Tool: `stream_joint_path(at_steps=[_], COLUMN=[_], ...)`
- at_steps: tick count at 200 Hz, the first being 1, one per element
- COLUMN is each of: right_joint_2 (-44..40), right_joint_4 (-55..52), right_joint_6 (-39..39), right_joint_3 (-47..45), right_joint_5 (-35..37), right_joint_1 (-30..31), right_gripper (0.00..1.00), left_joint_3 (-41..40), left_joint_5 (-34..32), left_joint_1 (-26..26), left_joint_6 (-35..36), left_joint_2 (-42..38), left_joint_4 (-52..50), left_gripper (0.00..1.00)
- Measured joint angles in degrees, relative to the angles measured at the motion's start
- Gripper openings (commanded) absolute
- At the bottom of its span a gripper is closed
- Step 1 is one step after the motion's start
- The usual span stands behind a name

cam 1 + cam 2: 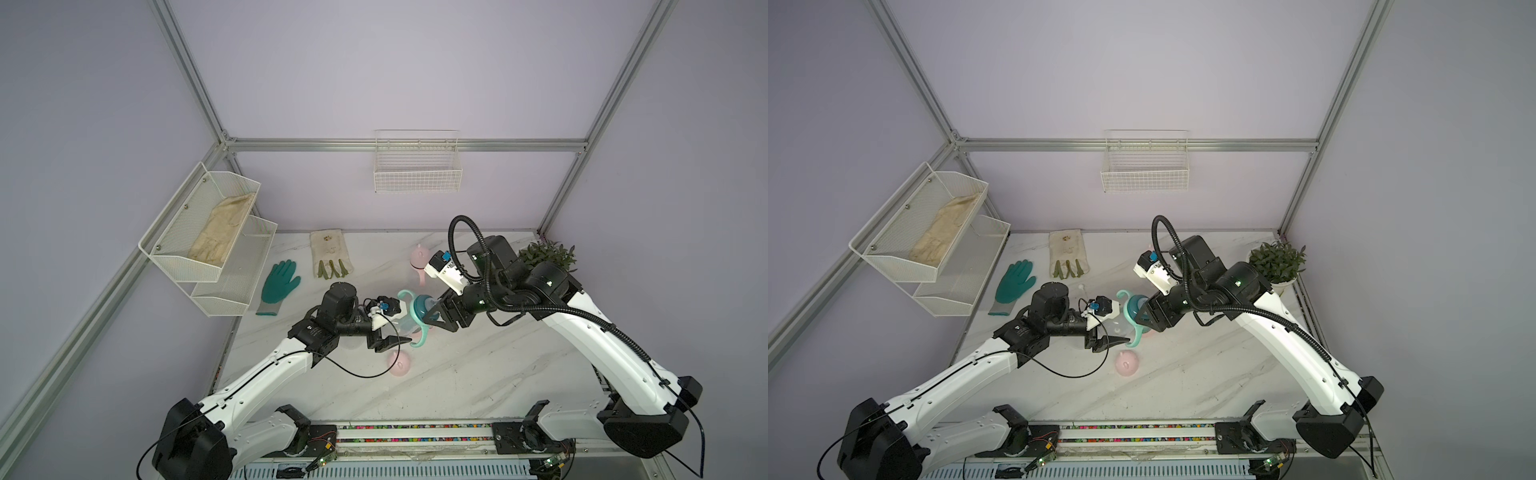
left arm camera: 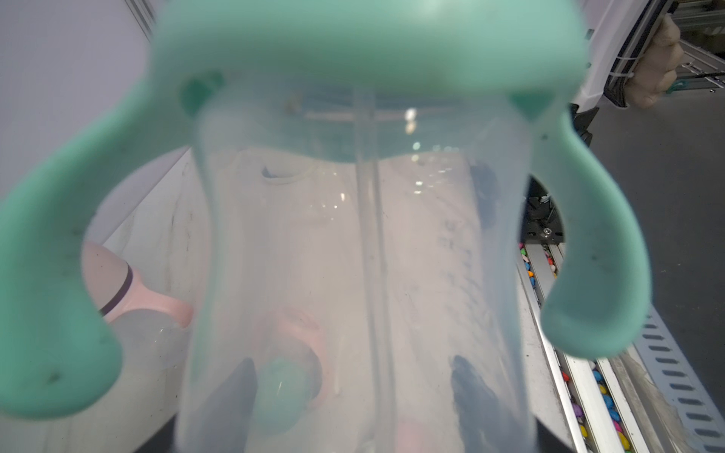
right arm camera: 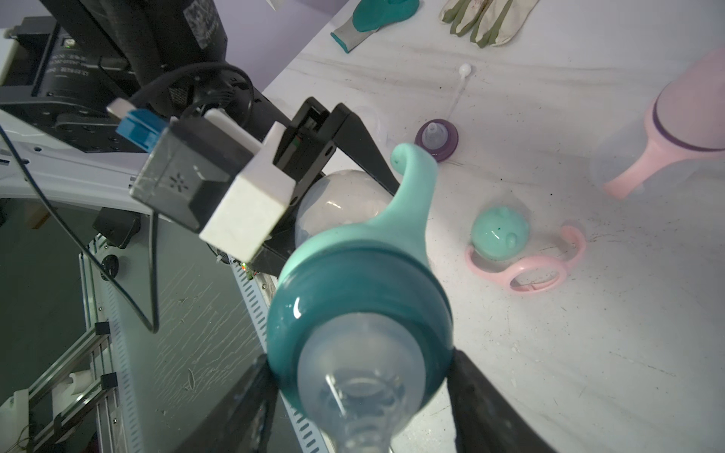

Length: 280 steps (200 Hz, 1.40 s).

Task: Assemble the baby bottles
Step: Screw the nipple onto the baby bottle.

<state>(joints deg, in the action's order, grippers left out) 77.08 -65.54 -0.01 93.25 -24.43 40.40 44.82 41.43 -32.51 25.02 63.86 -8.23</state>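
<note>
The mint baby bottle hangs tilted above the table's middle, between both arms. My left gripper is shut on its clear body, below the mint two-handled ring. My right gripper is around its teal collar, with a finger touching each side and the clear nipple between them. On the table lie a mint dome cap, a pink handle ring, a purple collar and a pink dome cap. A pink capped bottle stands behind.
A teal glove and a cream glove lie at the back left, next to a white mesh shelf. A wire basket hangs on the back wall. A potted plant stands back right. A thin straw lies near the purple collar.
</note>
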Motion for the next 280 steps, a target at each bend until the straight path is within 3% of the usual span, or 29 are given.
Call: stream_joint_path(at_steps=[33,54,105,191,243,280], right_joint_2=[-0.1,-0.2,0.7,1.1,-0.2,0.2], right_joint_4=[2.6,4.5,6.6,9.0,21.6,29.3], right_joint_6=[1.0,2.0,2.5,3.9,9.0,12.6], right_joint_3=[-2.2,-4.0,-5.0,-5.2,-10.5,-12.1], right_joint_5=[-0.2,-0.1,0.1,1.6,4.7,5.7], right_joint_1=[-0.1,-0.3,-0.1,-0.1,-0.6,-1.2], right_gripper=[0.60,0.75,0.77,0.45,0.20,0.08], left_joint_3=[0.0,0.0,0.1,0.1,-1.7,-3.5], left_joint_5=[-1.2,-2.4,-2.7,-5.1,-18.1,-27.3], left_joint_1=[0.3,0.6,0.3,0.2,0.1,-0.6], left_joint_6=[0.0,0.1,0.0,0.0,0.0,0.0], left_joint_2=[0.0,0.0,0.6,0.9,-0.3,-0.9], left_joint_4=[-1.5,-3.1,-3.0,-1.7,5.7,12.6], left_gripper=[0.00,0.00,0.00,0.00,0.00,0.00])
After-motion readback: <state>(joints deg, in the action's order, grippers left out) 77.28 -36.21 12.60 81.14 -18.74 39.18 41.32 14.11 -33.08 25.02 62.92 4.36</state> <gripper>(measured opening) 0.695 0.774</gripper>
